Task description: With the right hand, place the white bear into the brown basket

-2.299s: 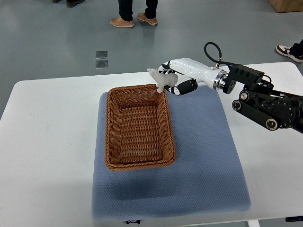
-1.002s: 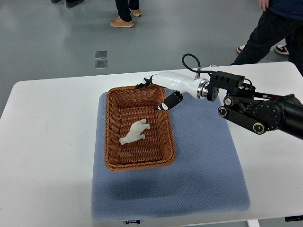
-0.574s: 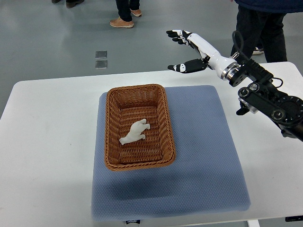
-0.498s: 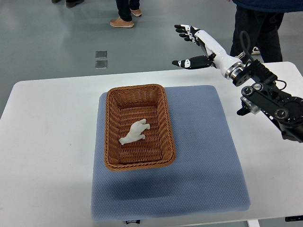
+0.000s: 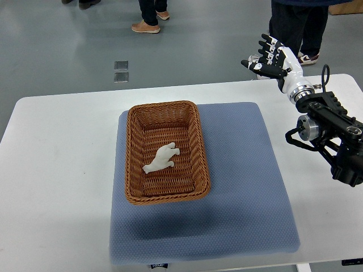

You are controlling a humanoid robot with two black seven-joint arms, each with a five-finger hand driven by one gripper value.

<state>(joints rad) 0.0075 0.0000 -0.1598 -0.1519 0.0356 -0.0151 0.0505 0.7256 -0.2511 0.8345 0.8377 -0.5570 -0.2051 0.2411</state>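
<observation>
We are holding our right hand (image 5: 271, 56) spread and empty, well right of the brown basket (image 5: 165, 151) cradling the white bear (image 5: 161, 158).

Robot lab or demo hall: white tabletop (image 5: 62, 170) with blue mat (image 5: 244, 187) on grey floor (image 5: 57, 45), onlookers' legs (image 5: 292, 25) and shoes (image 5: 146, 26) close by, taped floor marker (image 5: 121, 70).

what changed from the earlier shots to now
The right hand let go of the white bear, which dropped from over the basket's far right corner and now lies on its side inside the basket. The hand then pulled back up and to the right, fingers open, past the table's far edge. The basket and the blue mat stayed put.
</observation>
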